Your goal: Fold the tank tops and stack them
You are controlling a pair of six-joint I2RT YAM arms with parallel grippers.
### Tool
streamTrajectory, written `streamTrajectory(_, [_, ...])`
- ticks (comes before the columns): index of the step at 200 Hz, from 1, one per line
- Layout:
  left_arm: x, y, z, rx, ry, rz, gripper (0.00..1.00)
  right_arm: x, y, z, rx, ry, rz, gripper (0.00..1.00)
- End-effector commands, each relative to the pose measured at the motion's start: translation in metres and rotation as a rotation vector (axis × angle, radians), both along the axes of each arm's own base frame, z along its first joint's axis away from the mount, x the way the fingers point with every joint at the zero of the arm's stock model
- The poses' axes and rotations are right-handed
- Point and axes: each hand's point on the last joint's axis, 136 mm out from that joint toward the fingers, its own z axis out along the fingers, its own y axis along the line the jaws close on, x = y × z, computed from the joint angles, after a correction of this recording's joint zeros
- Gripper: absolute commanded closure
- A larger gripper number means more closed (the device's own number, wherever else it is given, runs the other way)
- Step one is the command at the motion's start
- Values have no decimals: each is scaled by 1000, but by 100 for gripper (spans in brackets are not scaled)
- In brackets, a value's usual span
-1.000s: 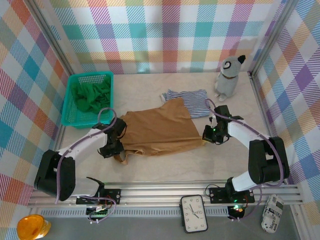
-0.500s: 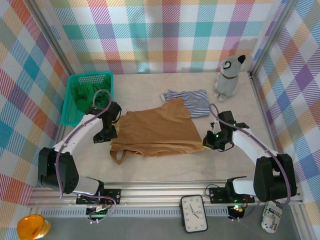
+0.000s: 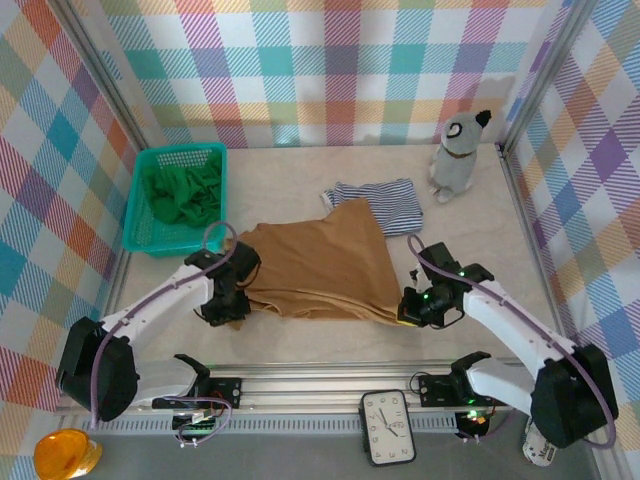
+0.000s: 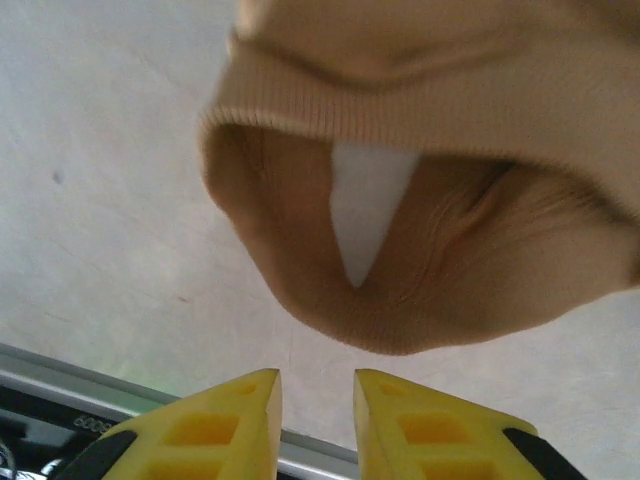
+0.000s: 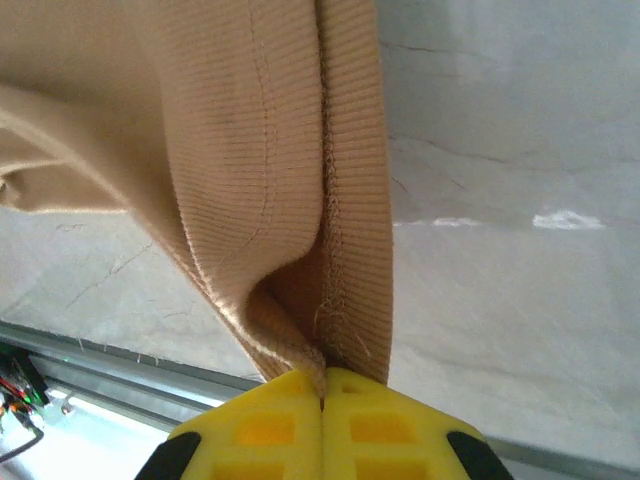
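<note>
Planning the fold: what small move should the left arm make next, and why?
Probably ease the left gripper forward and close on the strap loop of the tan tank top: its jaws stand open just short of it, while the right gripper is shut on the hem.

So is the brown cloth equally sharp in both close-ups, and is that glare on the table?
Left wrist view: the tan top looks slightly soft, its ribbing faint. Right wrist view: its ribbing and stitching are crisp, and a pale glare streak crosses the table. Top view: even light, faint shadows.
</note>
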Motion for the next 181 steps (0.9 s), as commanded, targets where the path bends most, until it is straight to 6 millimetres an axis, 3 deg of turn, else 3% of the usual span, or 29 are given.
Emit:
streamTrajectory(1, [2,-5,-10,-21,-51,106,67,-9,-11,-2,-39,30,-88,98])
streamTrajectory(32, [20,1,-6,14,-151,132,61,-7,-5,-2,-22,44,-70,98])
streamTrajectory(68, [11,7,-38,38,-80,137,59,0,-6,-2,-47,20,-52,98])
streamTrajectory(93, [14,19,-41,80,-70,140,64,1,-6,-1,-52,19,-43,88])
streamTrajectory(114, [18,38,-29,146,-80,147,77,9,-13,7,-90,-22,-40,72])
streamTrajectory(138, [26,63,-1,221,-153,181,92,24,-23,21,-132,-83,-46,55])
streamTrajectory(162, [30,76,23,232,-209,211,93,55,-36,41,-153,-213,-80,46])
streamTrajectory(181, [36,57,33,127,-207,180,87,95,-39,58,-122,-323,-128,41])
